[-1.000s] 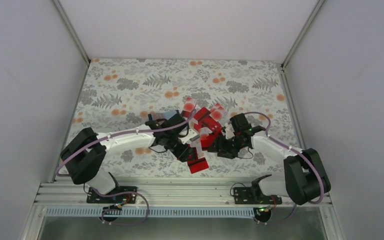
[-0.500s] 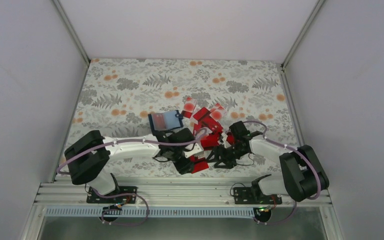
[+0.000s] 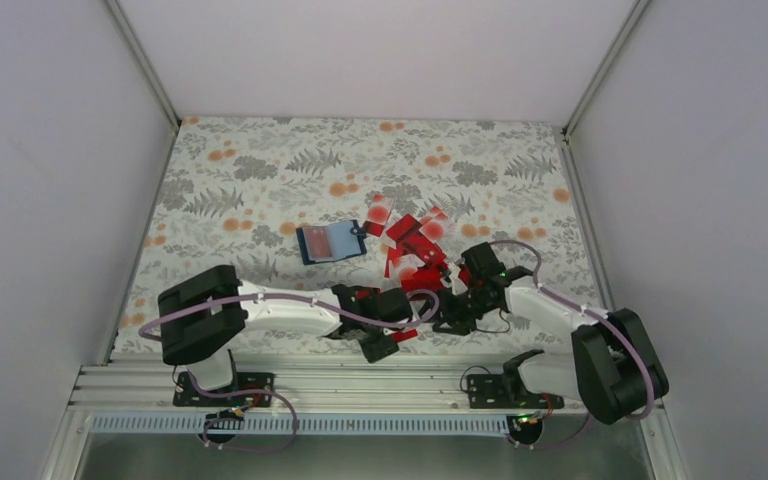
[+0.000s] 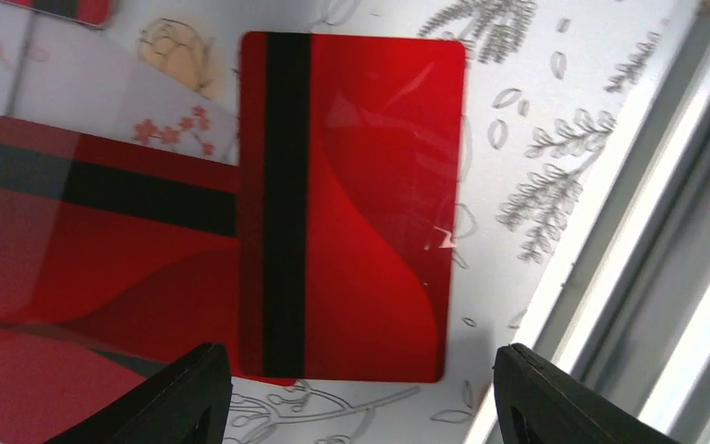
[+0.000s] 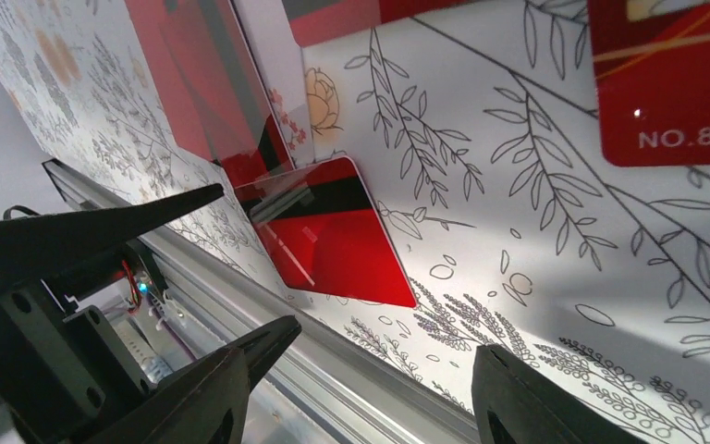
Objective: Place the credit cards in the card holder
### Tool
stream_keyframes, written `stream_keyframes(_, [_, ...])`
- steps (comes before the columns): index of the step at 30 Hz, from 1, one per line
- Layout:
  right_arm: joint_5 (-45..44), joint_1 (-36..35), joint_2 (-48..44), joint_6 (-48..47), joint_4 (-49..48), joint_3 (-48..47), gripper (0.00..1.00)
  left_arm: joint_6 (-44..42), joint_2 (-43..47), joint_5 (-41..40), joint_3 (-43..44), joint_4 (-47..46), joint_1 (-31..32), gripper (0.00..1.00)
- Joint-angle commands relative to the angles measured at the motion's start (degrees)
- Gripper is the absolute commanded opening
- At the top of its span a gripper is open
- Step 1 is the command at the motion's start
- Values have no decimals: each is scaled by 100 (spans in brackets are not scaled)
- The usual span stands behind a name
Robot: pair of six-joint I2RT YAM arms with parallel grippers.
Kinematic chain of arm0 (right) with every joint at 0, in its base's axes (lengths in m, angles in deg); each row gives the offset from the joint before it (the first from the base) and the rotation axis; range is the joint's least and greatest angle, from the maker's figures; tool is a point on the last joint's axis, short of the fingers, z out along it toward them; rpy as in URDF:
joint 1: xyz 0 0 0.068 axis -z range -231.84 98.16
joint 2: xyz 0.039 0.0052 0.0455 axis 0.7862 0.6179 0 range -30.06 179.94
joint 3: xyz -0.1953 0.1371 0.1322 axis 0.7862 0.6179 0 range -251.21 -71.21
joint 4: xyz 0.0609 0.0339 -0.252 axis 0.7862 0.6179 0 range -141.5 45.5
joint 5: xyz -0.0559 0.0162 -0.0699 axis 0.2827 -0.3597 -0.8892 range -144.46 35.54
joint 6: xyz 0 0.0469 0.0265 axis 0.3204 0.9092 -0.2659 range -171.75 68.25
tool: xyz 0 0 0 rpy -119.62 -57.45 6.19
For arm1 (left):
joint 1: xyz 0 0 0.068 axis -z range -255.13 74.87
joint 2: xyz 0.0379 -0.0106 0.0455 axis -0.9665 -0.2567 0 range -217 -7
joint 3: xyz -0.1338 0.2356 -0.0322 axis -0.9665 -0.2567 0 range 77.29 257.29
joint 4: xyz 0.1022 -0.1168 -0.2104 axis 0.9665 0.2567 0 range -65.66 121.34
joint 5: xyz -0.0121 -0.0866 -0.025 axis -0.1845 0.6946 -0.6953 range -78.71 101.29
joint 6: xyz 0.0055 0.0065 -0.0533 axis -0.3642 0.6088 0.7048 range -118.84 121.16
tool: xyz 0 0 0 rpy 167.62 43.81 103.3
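**Near the table [image 3: 260, 170] edge, both grippers empty**

We see the left gripper [image 4: 361, 361], fingers apart, facing a thin red dark-striped rectangular credit card [image 4: 351, 203] lying flat. The right gripper [image 5: 384, 342] has its fingers apart too. The small navy-blue flat card holder [image 3: 330, 241] lies farther back.

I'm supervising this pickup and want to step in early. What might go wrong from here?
1. The striped card lies flat close to the rail; the open left gripper may nudge it over the edge rather than lift it.
2. It overlaps a second card, so a pinch may drag both.
3. The right gripper hovers close by; the arms may bump.
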Motion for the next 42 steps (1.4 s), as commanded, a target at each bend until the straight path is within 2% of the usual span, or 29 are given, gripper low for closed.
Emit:
stream_keyframes(1, [-330, -25, -316, 290, 43, -14, 62, 173, -74, -567, 144, -193, 30, 71])
stream_keyframes(7, [-470, -14, -344, 393, -2, -45, 61, 138, -277, -475, 42, -385, 7, 68])
stream_keyframes(12, [-525, -8, -289, 427, -43, -109, 61, 33, -182, -32, -40, -706, -5, 69])
stream_keyframes(16, [-546, -11, -229, 456, -114, -134, 61, -25, -268, -33, -18, -768, -11, 69])
stream_keyframes(28, [-1023, 2, -286, 600, -55, -274, 60, 524, -984, -105, 117, -803, -666, 57])
stream_keyframes(32, [-1291, 35, -381, 749, -77, -335, 60, 727, -999, 259, 126, -873, -863, 54])
stream_keyframes(37, [-1393, 71, -439, 953, -319, -457, 60, 1038, -845, 1264, 89, -1072, -1097, 51])
stream_keyframes(42, [-1351, 81, -470, 1231, -447, -482, 60, 1134, -910, 1880, 324, -789, -1168, 50])
